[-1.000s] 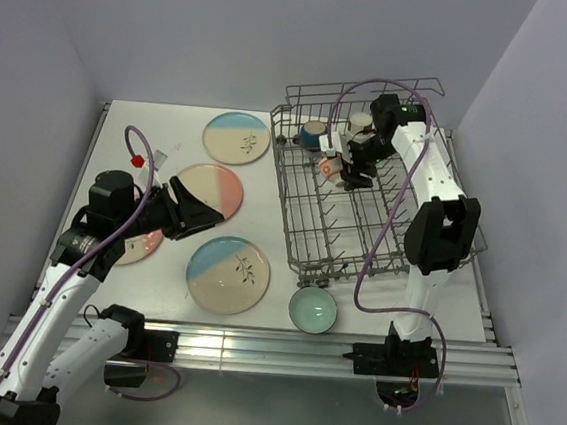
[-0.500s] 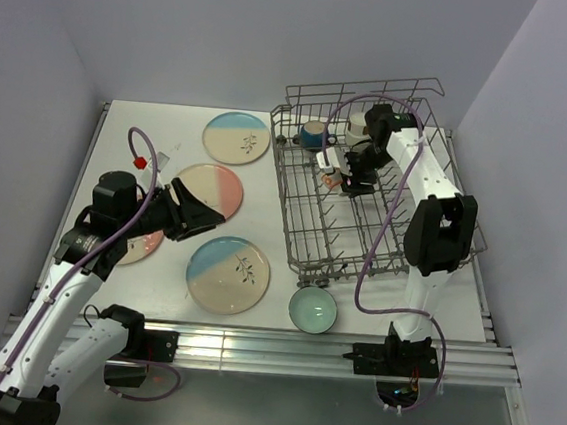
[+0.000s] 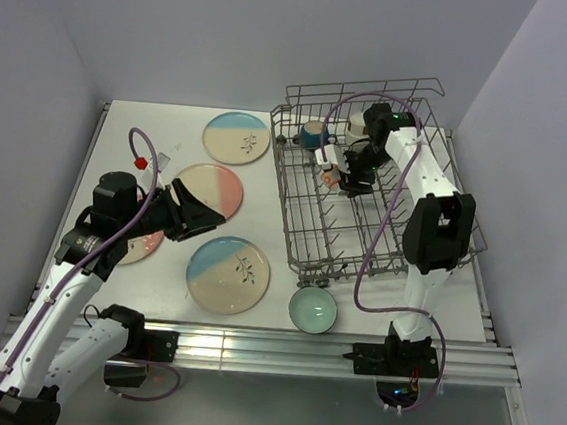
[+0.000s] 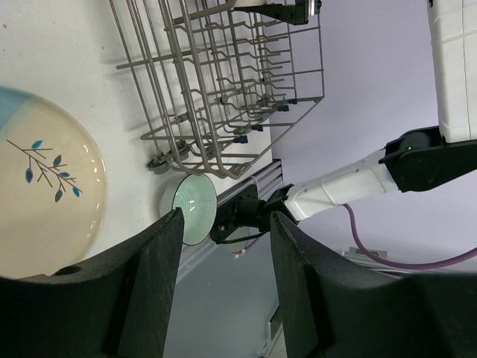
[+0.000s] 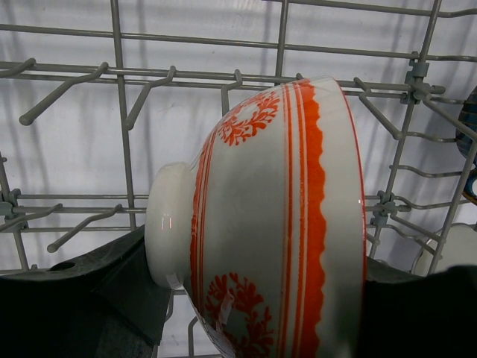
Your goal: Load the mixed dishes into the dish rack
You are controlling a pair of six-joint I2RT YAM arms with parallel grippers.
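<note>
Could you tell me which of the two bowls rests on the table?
The pale teal bowl, in front of the dish rack; the orange-patterned bowl is gripped by the right end effector over the rack.

- The small cream-and-pink plate (image 3: 144, 247) is lying mostly hidden beneath the left arm (image 3: 114, 201).
- The white ceramic bowl with orange-red bands (image 5: 276, 216) is running off the right wrist view's lower edge.
- A dark-blue sliver (image 5: 471, 142), possibly a mug, is peeking in at that view's right edge.
- The cream-and-blue sprigged plate (image 4: 45, 201) is being cut by the left wrist view's left edge.
</note>
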